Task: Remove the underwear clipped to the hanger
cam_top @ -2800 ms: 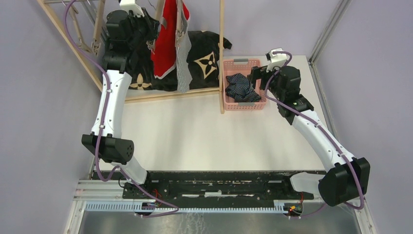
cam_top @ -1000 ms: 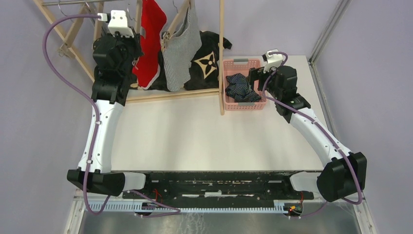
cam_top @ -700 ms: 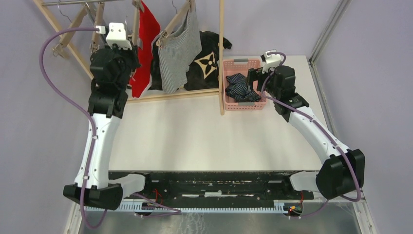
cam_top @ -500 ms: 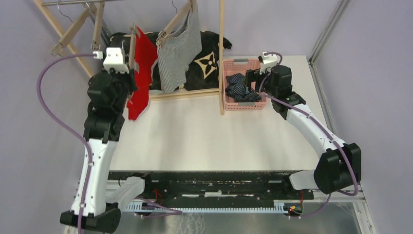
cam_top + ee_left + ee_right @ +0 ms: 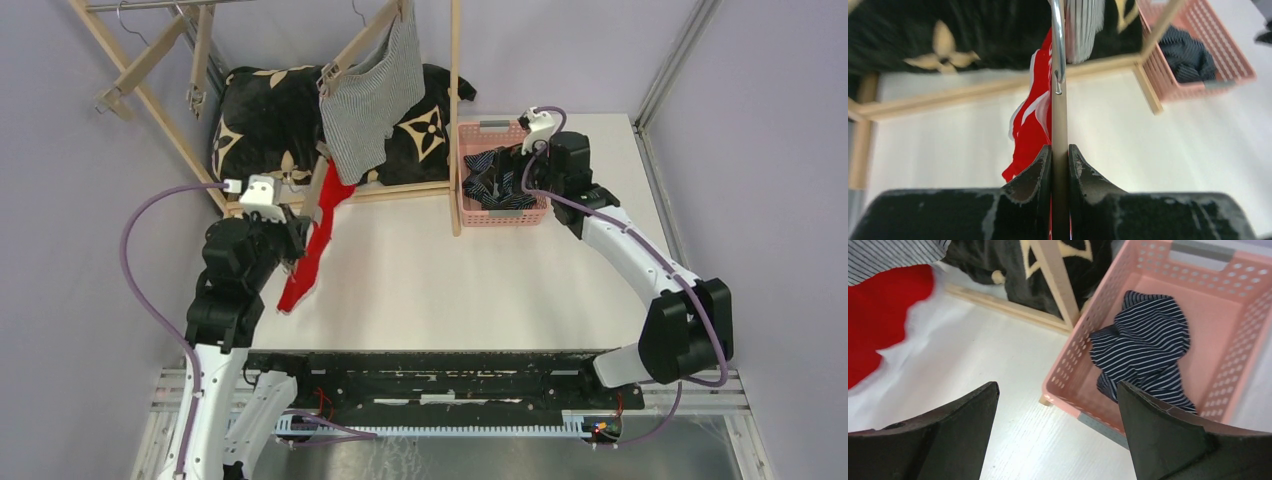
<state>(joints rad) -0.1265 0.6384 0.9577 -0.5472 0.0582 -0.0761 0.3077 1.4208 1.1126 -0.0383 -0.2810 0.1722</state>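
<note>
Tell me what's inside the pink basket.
The pink basket holds one crumpled pair of navy shorts with white stripes. The rest of its floor looks bare. Anything lying under the shorts is covered.

"How many boxer shorts?"
"Three: a red pair [image 5: 303, 262], a grey striped pair [image 5: 370, 95] and a navy striped pair [image 5: 492, 182]."
"Anything else?"
"One pink basket [image 5: 500, 217] at one o'clock, one black cushion [image 5: 255, 110] at eleven. Two tools: left tool [image 5: 1060, 150], right tool [image 5: 1056, 387]."
</note>
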